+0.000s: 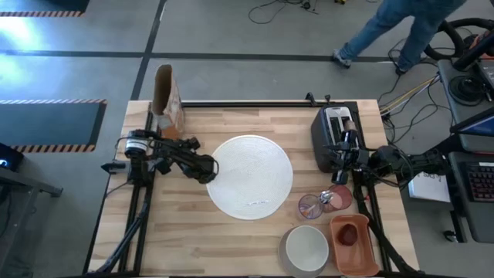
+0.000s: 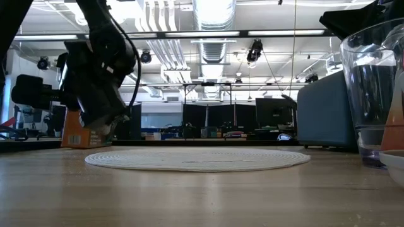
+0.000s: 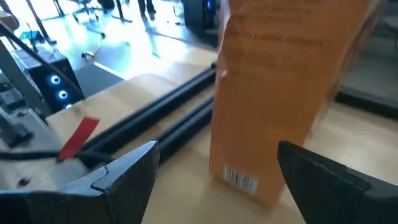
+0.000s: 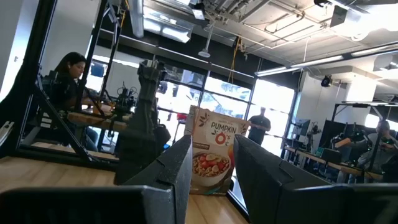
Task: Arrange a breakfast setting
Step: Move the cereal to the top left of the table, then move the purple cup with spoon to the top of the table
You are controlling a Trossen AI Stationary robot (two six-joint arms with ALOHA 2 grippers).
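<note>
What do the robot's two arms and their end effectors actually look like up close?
Both arms are dark, nearly black, built of chunky jointed segments with black cables running along them. The left arm has a silvery round part near its base. Each end effector, left and right, has two flat, dark, wedge-shaped fingers.

Dark toaster [image 1: 330, 135] sits on the wooden table [image 1: 185, 247] at about 2 o'clock, near the back edge. Person [image 1: 394, 27] walks on the grey floor past the table around 1 o'clock; black mat [image 1: 50, 123] with hazard stripes lies at 9 o'clock.
</note>
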